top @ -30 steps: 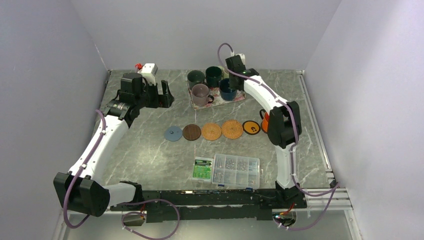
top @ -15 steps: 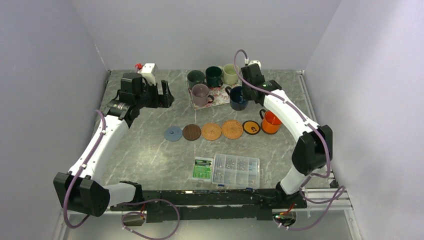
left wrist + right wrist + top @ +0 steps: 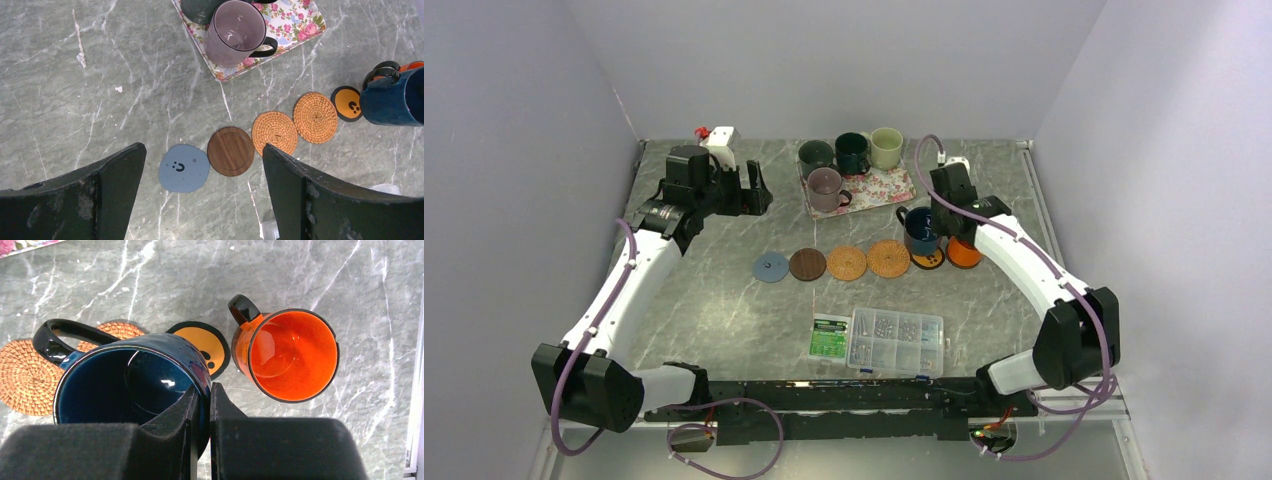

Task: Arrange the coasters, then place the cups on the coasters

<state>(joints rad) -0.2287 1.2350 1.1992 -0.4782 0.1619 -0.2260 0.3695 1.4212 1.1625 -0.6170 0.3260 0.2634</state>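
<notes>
Right gripper [image 3: 202, 392]: fingers pressed together on the near rim wall of the navy blue ceramic mug [image 3: 125, 385], one finger inside and one outside. The mug hangs over the black disc coaster with an orange face [image 3: 205, 347], at the right end of the coaster row, covering part of it.

Left gripper [image 3: 204, 150]: jaws spread wide and holding nothing, well away over the left of the grey marble-look table [image 3: 724, 300].

Risks:
- The glossy orange mug [image 3: 292, 352] stands just beside the target coaster, so a drift rightward on the way down could knock it.
- The grip is on a thin rim only, so the mug may tilt or swing and land on an edge.
- The mug looks offset toward the nearest woven tan round coaster [image 3: 25, 372], so it may land straddling both discs.

Hard to make out:
- Whether the mug base touches the coaster or hangs above it; no view shows the underside.
- Only five coasters are countable. A sixth is possibly under the orange mug, but that is not confirmed.
- The other four mugs sit on or by the floral-patterned rectangular tray [image 3: 889, 185].
</notes>
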